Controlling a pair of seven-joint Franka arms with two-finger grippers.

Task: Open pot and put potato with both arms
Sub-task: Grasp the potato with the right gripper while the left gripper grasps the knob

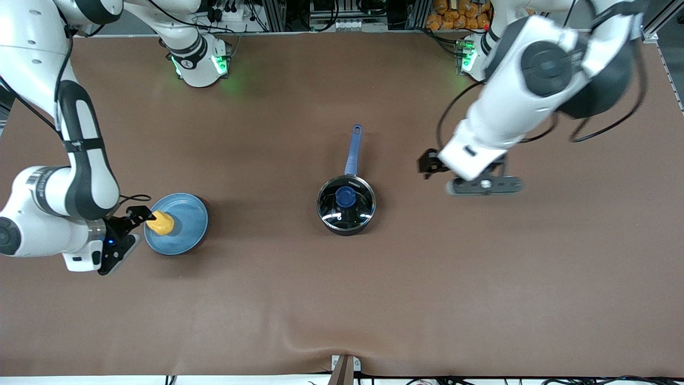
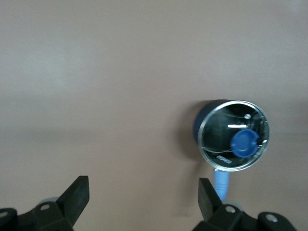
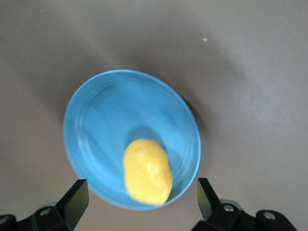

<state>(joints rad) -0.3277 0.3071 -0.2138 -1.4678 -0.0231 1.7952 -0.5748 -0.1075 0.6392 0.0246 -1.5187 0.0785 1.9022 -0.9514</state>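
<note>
Right gripper (image 3: 139,199) spread wide over potato (image 1: 160,223) on plate (image 1: 187,224). Left gripper (image 2: 143,195) spread wide over bare table (image 1: 342,299) beside pot (image 1: 346,205), lid (image 1: 346,199) on.

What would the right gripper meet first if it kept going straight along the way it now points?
Most likely the potato on the blue plate: the right gripper is open and the potato lies in line between its fingers. How high the gripper is above the plate is unclear.
</note>
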